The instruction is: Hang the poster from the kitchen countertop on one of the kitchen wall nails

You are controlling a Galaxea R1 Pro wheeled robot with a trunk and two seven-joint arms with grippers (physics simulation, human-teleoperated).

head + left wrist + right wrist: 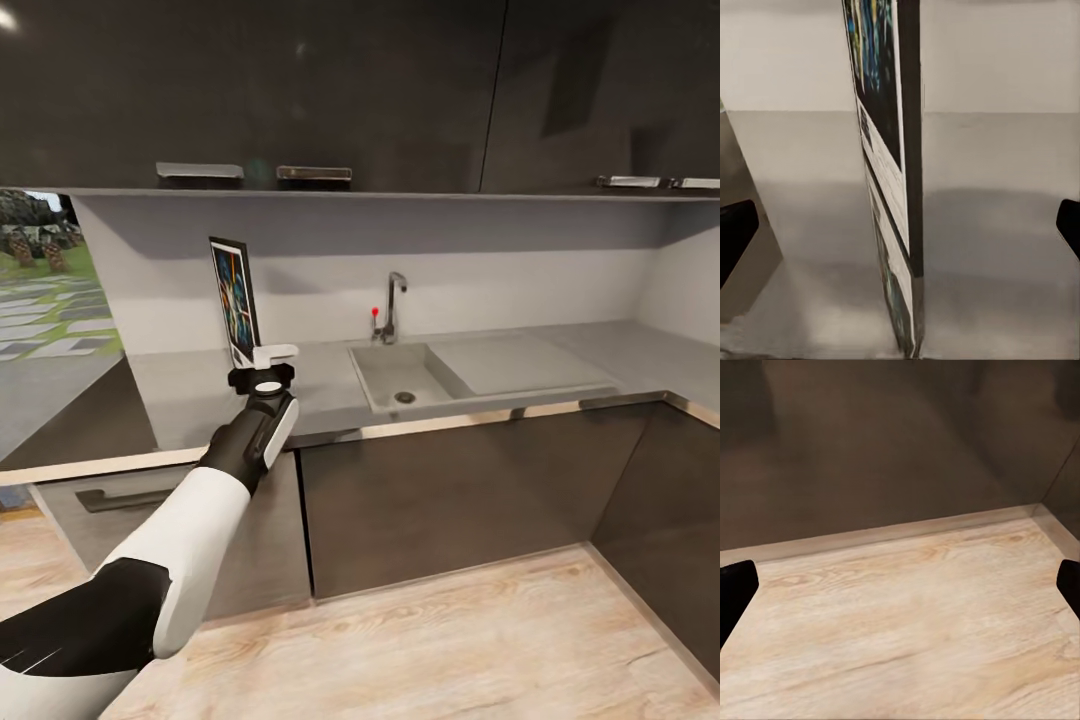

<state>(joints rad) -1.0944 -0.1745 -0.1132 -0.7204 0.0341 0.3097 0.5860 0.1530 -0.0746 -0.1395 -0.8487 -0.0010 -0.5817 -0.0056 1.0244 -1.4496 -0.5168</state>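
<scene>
Left gripper (262, 362) reaches to the upright poster (234, 300) on the countertop (320, 385).

In the left wrist view its fingers (736, 234) stand wide apart, the poster (891, 172) edge-on between them, touching neither, its foot on the grey top. Further right lies the sink (405, 375), holding nothing but its drain, the tap (392, 305) behind it. The right gripper (900, 585), fingers wide, faces wood floor (915, 630) and a dark cabinet (892, 442).

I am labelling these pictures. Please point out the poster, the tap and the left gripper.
poster (236, 300): head view, middle of the printed face.
tap (394, 300): head view, upright chrome stem behind the sink.
left gripper (900, 232): left wrist view, midway between the two dark fingertips, which stand wide apart around the poster's edge.
</scene>
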